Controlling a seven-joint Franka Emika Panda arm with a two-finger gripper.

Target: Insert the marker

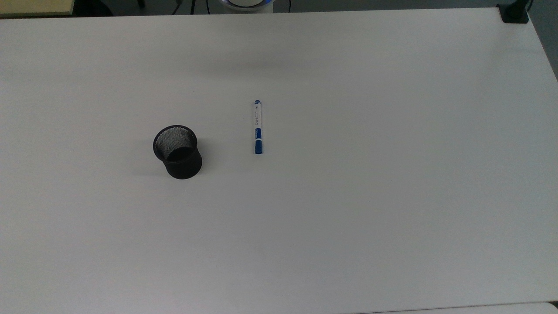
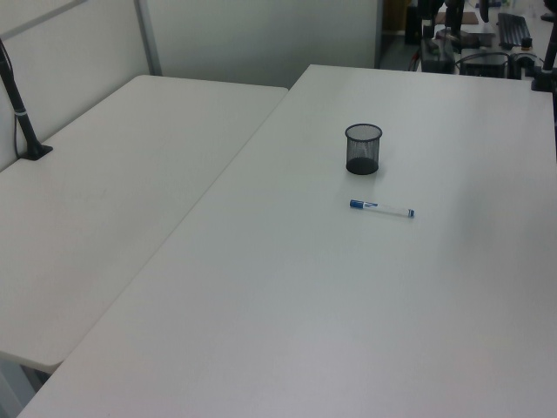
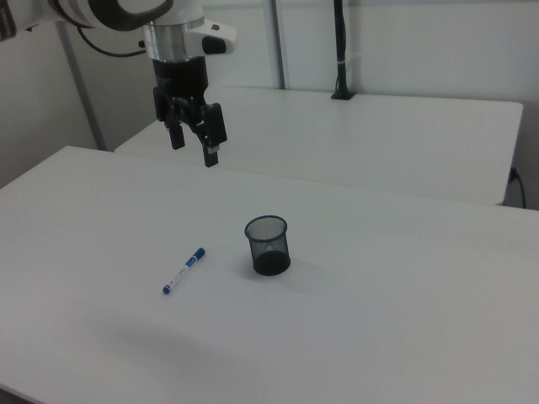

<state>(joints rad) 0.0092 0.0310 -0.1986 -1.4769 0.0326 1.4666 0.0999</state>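
The marker (image 1: 257,127) lies flat on the white table, white barrel with a blue cap; it also shows as marker (image 2: 381,208) and marker (image 3: 184,270). A black mesh cup (image 1: 177,151) stands upright to the top view's left of it, seen too as cup (image 2: 363,148) and cup (image 3: 268,245), with nothing inside. My gripper (image 3: 194,145) hangs high above the table, up and behind the marker in the right view, open with nothing between its fingers.
A second white table (image 2: 104,192) adjoins on the left view's left. A black clamp post (image 3: 340,50) stands on the far table in the right view. Another black clamp (image 1: 514,13) sits at the top view's upper right corner.
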